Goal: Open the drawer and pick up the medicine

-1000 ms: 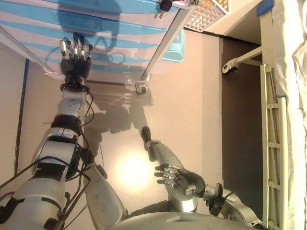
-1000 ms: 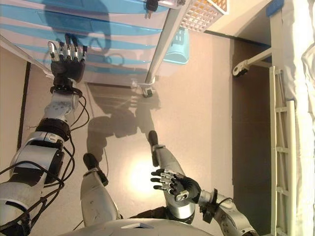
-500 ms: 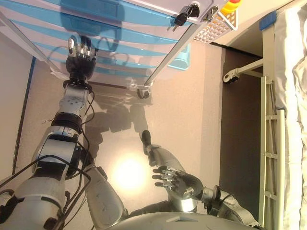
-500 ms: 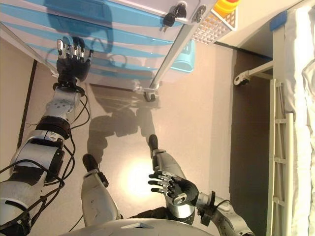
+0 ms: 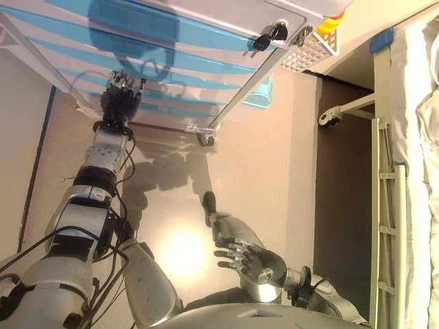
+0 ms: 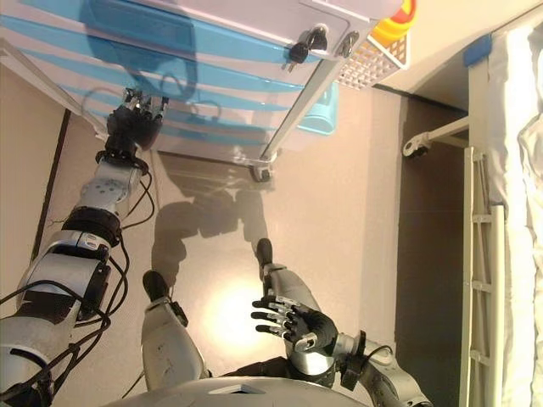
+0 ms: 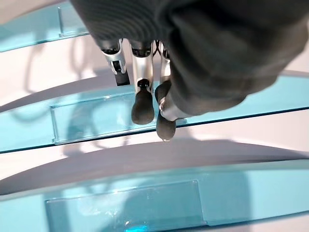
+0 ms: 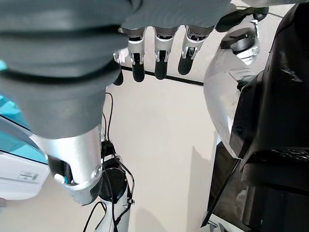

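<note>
A white drawer cart [image 5: 171,68] with translucent blue handle strips stands ahead on the left. My left hand [image 5: 121,100] is stretched out to one of its lower drawers. Its fingers [image 7: 143,104] are curled, their dark tips against that drawer's blue handle [image 7: 87,123]. All drawers in view look closed, and no medicine shows in any view. My right hand [image 5: 252,259] hangs low near my body, its fingers [image 8: 159,55] relaxed and holding nothing.
Keys [image 5: 264,40] hang in a lock at the cart's top. A white wire basket [image 5: 309,51] holding a yellow item is fixed to its side. A cart caster [image 5: 204,139] rests on the beige floor. A bed's white rail [image 5: 387,205] runs along the right.
My left hand's fingers have gone from straight to curled against the blue handle. The camera has tilted, bringing the cart's top and keys into view. The right hand has barely moved.
</note>
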Controlling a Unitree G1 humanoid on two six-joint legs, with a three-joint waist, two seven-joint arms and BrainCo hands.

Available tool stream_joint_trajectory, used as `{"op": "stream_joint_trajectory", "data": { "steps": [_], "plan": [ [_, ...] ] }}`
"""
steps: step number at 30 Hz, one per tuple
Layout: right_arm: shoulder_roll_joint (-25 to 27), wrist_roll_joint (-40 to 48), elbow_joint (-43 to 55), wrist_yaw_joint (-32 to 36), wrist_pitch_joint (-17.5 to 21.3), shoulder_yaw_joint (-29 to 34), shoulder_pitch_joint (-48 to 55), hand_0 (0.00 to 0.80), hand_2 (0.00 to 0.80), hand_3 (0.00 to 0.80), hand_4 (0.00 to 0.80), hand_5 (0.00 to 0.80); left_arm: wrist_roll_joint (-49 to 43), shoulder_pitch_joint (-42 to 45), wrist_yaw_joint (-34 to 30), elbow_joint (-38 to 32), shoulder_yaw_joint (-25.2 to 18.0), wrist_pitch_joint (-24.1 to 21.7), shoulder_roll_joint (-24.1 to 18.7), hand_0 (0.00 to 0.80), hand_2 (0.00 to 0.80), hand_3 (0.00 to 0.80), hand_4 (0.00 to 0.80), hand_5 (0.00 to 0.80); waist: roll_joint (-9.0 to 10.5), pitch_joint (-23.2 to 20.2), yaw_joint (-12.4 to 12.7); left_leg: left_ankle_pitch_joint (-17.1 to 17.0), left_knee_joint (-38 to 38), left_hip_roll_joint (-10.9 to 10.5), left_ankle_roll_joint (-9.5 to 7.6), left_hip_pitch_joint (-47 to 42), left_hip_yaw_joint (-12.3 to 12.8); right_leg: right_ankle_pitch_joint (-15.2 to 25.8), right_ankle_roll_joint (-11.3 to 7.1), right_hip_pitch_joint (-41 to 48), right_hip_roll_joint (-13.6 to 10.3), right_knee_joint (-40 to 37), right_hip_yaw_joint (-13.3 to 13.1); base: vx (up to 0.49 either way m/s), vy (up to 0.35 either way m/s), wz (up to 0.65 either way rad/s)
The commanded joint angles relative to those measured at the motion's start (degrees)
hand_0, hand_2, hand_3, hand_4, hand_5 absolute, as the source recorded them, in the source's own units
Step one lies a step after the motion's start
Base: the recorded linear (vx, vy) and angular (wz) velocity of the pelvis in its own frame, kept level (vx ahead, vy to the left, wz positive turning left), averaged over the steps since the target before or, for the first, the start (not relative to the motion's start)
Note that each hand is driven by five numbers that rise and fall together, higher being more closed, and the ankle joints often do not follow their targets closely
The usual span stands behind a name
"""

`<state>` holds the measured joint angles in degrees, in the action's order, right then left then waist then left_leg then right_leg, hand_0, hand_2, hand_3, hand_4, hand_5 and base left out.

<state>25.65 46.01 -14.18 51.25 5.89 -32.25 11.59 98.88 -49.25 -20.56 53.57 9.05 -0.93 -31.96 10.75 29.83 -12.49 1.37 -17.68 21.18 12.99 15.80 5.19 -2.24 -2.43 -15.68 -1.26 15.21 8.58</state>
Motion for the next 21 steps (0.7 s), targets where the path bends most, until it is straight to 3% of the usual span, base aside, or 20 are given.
{"op": "stream_joint_trajectory", "data": {
  "steps": [1,9,21],
  "plan": [
    [-3.2,-0.5,4.4,-0.6,-0.5,-0.8,3.9,0.000,0.000,0.000,0.000,0.000,0.6,1.1,-15.3,-15.0,-3.3,-0.1,-5.2,0.800,0.800,0.800,0.800,0.800,2.60,-3.1,4.7,5.1,-5.6,-4.2,-7.05,2.0,1.9,2.4,-2.44,2.3,0.1,-4.1,-1.1,-0.012,0.055,0.01],
    [-3.3,-2.0,5.7,-2.1,-0.7,-0.2,4.3,0.000,0.000,0.000,0.000,0.000,2.0,9.4,-20.6,-13.7,-5.4,2.1,-3.3,0.800,0.800,0.800,0.800,0.800,1.40,-3.1,6.2,4.0,-3.8,-5.1,-7.13,0.7,2.1,2.5,-3.02,3.1,-1.4,-4.3,-0.1,-0.016,0.067,0.05],
    [-2.8,-3.2,8.3,-5.1,-1.2,1.2,4.9,0.000,0.000,0.000,0.000,0.000,5.8,25.5,-30.1,-15.2,-7.9,3.7,2.3,0.800,0.800,0.800,0.800,0.800,-0.30,-2.4,9.7,3.7,-4.0,-6.9,-7.56,-0.4,0.4,2.1,-3.48,4.4,-3.3,-3.0,1.2,0.005,0.065,0.12]
  ]
}}
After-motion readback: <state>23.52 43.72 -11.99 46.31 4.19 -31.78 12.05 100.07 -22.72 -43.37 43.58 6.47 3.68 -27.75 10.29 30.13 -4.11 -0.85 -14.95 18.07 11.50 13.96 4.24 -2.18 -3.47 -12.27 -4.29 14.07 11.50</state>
